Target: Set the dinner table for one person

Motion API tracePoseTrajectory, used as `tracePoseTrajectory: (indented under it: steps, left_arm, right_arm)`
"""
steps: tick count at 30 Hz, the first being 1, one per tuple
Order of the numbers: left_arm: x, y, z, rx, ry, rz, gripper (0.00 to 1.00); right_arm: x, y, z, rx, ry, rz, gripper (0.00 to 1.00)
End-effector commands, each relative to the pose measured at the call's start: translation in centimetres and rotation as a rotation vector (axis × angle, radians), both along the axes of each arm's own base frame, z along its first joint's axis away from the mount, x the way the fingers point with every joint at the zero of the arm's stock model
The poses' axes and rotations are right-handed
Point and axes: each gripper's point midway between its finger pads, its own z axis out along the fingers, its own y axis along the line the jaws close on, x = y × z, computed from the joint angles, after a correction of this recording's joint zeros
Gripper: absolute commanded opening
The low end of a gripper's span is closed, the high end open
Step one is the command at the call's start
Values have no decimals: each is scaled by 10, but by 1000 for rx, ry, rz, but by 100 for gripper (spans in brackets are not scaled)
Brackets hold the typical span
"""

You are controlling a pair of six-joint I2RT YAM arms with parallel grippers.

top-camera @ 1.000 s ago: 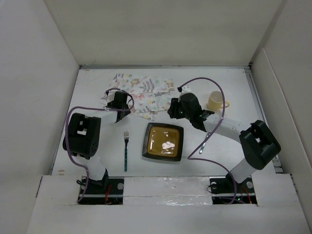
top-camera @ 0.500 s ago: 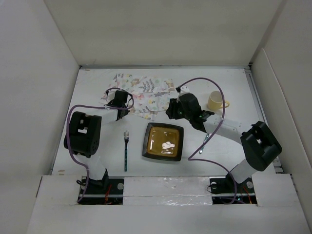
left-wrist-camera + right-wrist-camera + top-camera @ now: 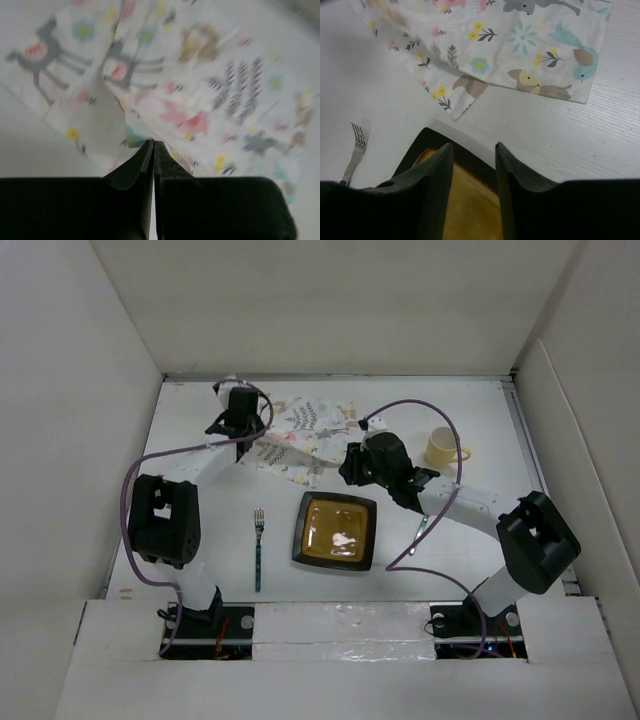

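nearest, fork and plate flat on the tabletop, side by side. over the plate's far rim, right hand, parted and holding nothing. just beyond it, mat, rumpled, long axis left to right. at the mat's left end, left hand pinched together on the cloth, so likely the one to spread it. far right, cup, well apart.

Cloth placemat; glossy plate; matte dinner table (faintly grained); metal-tined fork.
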Motion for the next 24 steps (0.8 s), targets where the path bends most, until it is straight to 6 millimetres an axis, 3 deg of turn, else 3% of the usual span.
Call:
tracePoseTrajectory:
  steps: [1,2,3,4,5,6,7,8,9,10,12,13,15,16,21,22,24]
  left_arm:
    - [57,5,101,-19,-225,21,0]
    - [78,9,140,-20,-300,31,0]
    - [91,27,152,-23,-318,61,0]
    - [112,32,170,-33,-337,64,0]
    - [121,44,176,-30,-339,85,0]
    - [132,71,182,-29,-343,132,0]
    - [141,80,167,-38,-297,136,0]
    - [151,92,195,-48,-353,152,0]
    - [155,103,195,-62,-350,166,0]
    - [160,120,194,-73,-356,176,0]
    - [162,134,191,-83,-361,190,0]
    - [164,139,193,-90,-382,187,0]
    - [163,146,186,-92,-375,193,0]
    - [164,146,187,-83,-384,187,0]
    - [165,152,190,-66,-394,179,0]
    - [166,153,191,-61,-400,182,0]
    - [167,153,191,-49,-400,177,0]
  right_arm:
    - [1,10,17,17,-56,24,41]
    - [1,11,14,8,-53,33,34]
    - [-2,15,14,5,-51,53,22]
    - [-5,21,12,3,-47,71,1]
    - [-2,24,10,-9,-48,79,0]
    - [-10,33,5,-24,-37,108,0]
    - [-11,37,4,-32,-35,117,0]
    - [-9,43,6,-38,-42,126,0]
    - [-8,44,-7,-71,-14,129,4]
    - [-14,55,-12,-81,-7,157,23]
    - [-11,68,-27,-119,19,176,39]
    - [-7,70,-34,-131,30,177,53]
    - [-4,89,-33,-149,32,188,59]
    - [3,90,-61,-220,89,172,61]
    - [29,91,-69,-317,88,101,62]
    - [39,98,-58,-313,71,87,62]
    - [45,92,-75,-381,93,51,62]
